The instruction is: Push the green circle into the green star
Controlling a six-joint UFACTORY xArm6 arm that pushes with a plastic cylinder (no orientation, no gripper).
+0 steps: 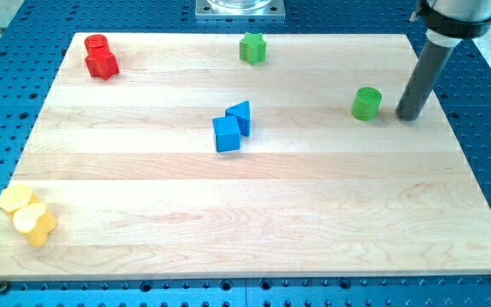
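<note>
Green circle (pixel 366 103) – short cylinder, upright, at the view's right; green star (pixel 252 48) – flat, near top centre, well apart.

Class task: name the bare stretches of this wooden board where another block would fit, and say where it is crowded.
Free: the wide strip along the view's bottom, right of the yellow blocks; the band between red blocks and green star. Crowded: blue blocks touching mid-board; my tip beside the green circle.

A pale wooden worktop (pixel 314 213) is seen, on which green (pixel 366 103) (pixel 252 48), blue (pixel 227 134) (pixel 240 117), red (pixel 101 58) and yellow (pixel 27 214) blocks are scattered.
</note>
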